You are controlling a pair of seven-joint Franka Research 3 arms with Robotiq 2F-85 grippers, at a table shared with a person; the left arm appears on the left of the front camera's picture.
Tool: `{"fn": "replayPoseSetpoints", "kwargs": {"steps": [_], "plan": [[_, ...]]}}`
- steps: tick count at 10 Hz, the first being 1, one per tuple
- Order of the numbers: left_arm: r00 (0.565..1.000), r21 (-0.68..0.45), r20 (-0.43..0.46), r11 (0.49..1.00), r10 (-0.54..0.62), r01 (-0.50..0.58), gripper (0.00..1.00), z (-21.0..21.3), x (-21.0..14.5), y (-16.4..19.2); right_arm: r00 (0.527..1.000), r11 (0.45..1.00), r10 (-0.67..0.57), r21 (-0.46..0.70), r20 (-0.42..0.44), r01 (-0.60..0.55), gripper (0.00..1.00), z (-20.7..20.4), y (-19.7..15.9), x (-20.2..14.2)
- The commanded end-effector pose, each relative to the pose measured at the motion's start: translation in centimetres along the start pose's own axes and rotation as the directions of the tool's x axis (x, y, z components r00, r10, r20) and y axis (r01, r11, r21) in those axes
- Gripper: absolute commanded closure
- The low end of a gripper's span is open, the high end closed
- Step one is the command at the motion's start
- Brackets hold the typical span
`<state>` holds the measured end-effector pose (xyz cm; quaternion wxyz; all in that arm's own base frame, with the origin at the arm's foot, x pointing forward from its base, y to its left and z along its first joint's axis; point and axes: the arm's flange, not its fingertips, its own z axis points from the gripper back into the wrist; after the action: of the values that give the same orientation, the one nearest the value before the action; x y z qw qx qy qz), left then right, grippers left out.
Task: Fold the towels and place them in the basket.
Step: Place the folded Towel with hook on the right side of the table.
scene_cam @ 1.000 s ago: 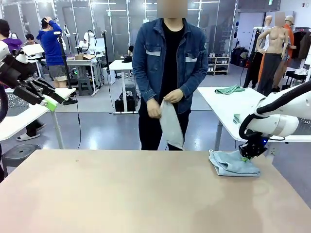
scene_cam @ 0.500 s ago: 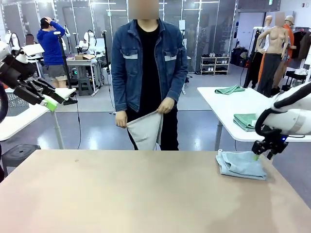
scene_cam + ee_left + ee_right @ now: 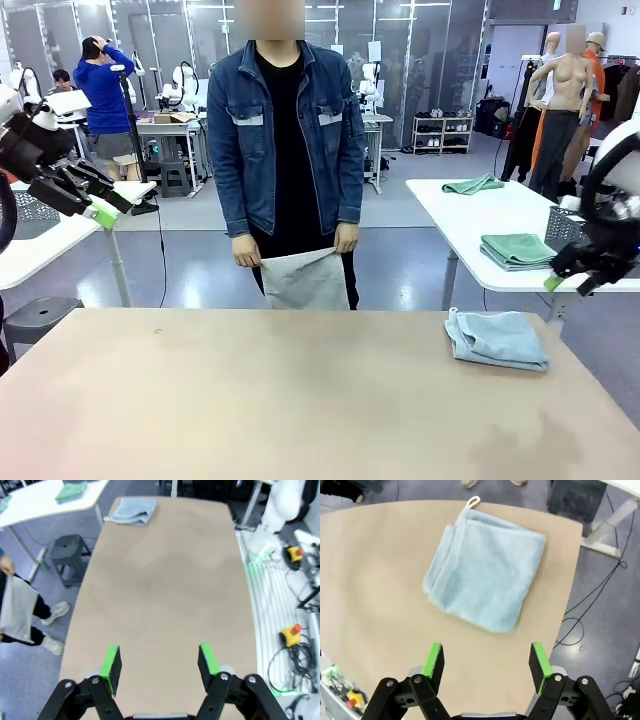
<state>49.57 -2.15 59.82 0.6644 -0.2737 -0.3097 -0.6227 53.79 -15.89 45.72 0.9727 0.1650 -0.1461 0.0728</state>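
A pale blue towel (image 3: 497, 338) lies folded on the table's far right, its loop toward the person; it also shows in the left wrist view (image 3: 129, 511) and the right wrist view (image 3: 485, 575). My right gripper (image 3: 570, 275) hangs open, above and to the right of it, holding nothing (image 3: 486, 660). The person at the far side holds a light grey towel (image 3: 305, 278) spread between both hands (image 3: 17, 607). My left gripper (image 3: 100, 208) is raised at the far left, open and empty (image 3: 159, 662). A dark mesh basket (image 3: 563, 226) stands on the side table, partly hidden behind my right arm.
The white side table (image 3: 470, 215) at the right carries folded green cloths (image 3: 517, 250). A grey stool (image 3: 70, 550) stands off the table's edge. Cables and emergency-stop boxes (image 3: 292, 632) lie on the white ribbed platform by the robot's side.
My right gripper opened, let go of the blue towel, then rose and drew back to the right. The person stepped left and spread the light grey towel out. The left arm stayed still.
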Motion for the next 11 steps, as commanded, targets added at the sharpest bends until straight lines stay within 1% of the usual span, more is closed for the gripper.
{"fn": "replayPoseSetpoints", "kwargs": {"steps": [1,2,3,5,7,8,9,11], "plan": [[1.000,0.005,0.006,1.000,-0.005,0.005,0.22,0.0,0.0,-0.3,1.000,1.000,-0.015,0.020,0.008,0.015,0.15,2.9,1.6,-4.1],[1.000,0.005,0.006,1.000,-0.005,0.005,0.22,0.0,0.0,-0.3,1.000,0.999,-0.012,0.034,-0.005,0.012,0.15,4.9,2.8,-6.1],[1.000,0.005,0.006,1.000,-0.005,0.005,0.22,0.0,0.0,-0.3,1.000,1.000,0.001,0.029,-0.006,-0.001,0.15,6.1,3.8,-7.6],[1.000,0.005,0.006,1.000,-0.005,0.005,0.22,0.0,0.0,-0.3,1.000,0.999,0.031,0.008,0.001,-0.031,0.15,6.8,5.3,-9.4],[1.000,0.005,0.006,1.000,-0.005,0.005,0.22,0.0,0.0,-0.3,0.999,0.999,0.040,0.000,-0.010,-0.040,0.15,6.4,6.2,-10.0],[1.000,0.005,0.006,1.000,-0.005,0.005,0.22,0.0,0.0,-0.3,1.000,1.000,0.013,-0.008,0.016,-0.012,0.15,6.1,6.8,-9.9],[1.000,0.005,0.006,1.000,-0.005,0.005,0.22,0.0,0.0,-0.3,0.998,0.998,0.059,0.021,-0.009,-0.059,0.15,7.2,6.0,-9.8],[1.000,0.005,0.006,1.000,-0.005,0.005,0.22,0.0,0.0,-0.3,0.998,0.998,0.059,0.021,-0.009,-0.059,0.15,7.2,6.0,-9.8]]}}
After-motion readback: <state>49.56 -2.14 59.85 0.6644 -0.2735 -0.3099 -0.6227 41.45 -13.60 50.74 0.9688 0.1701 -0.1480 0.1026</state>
